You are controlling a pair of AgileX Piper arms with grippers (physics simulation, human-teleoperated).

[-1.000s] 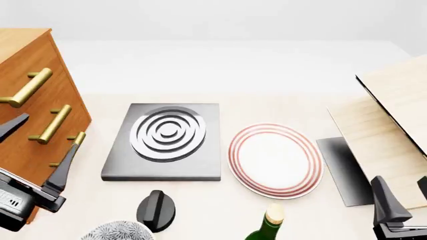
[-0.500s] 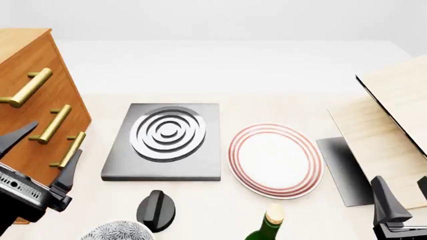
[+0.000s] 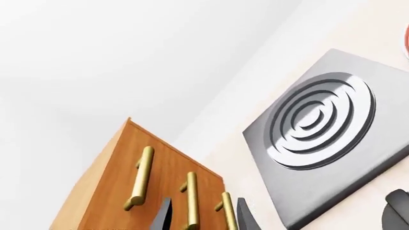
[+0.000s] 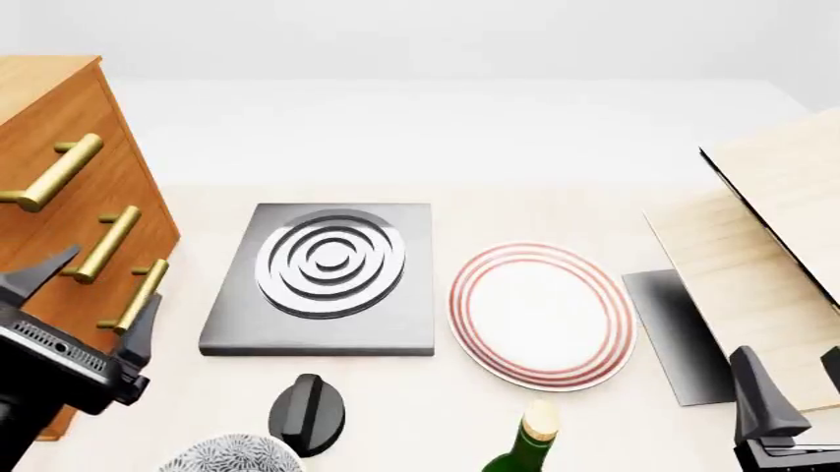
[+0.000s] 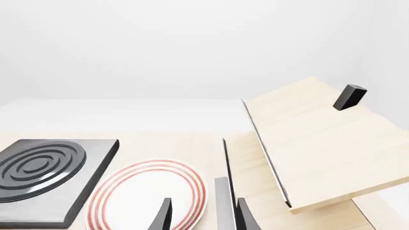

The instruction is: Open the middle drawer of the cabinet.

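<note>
The cabinet [image 4: 59, 226] stands at the table's left edge, orange-brown with a lighter lid and three brass bar handles on its front. The middle drawer's handle [image 4: 105, 244] is the central bar, also seen in the left wrist view [image 3: 190, 201]. My left gripper [image 4: 116, 275] hovers open just in front of that face. Its fingers [image 3: 163, 216] straddle the middle and nearest handles without touching either. All three drawers look flush with the front. My right gripper [image 4: 794, 379] stays open low at the right and holds nothing [image 5: 204, 215].
A grey stove plate [image 4: 329, 275] lies beside the cabinet, with a red-rimmed plate [image 4: 541, 313] to its right. A black knob [image 4: 307, 413], a patterned bowl [image 4: 230, 454] and a green bottle [image 4: 525, 447] sit near the front edge. Pale wooden boards [image 4: 774, 246] rise at the right.
My left gripper has drawn a little toward the near edge and rightward, turning slightly, and stays open. The right arm has not moved.
</note>
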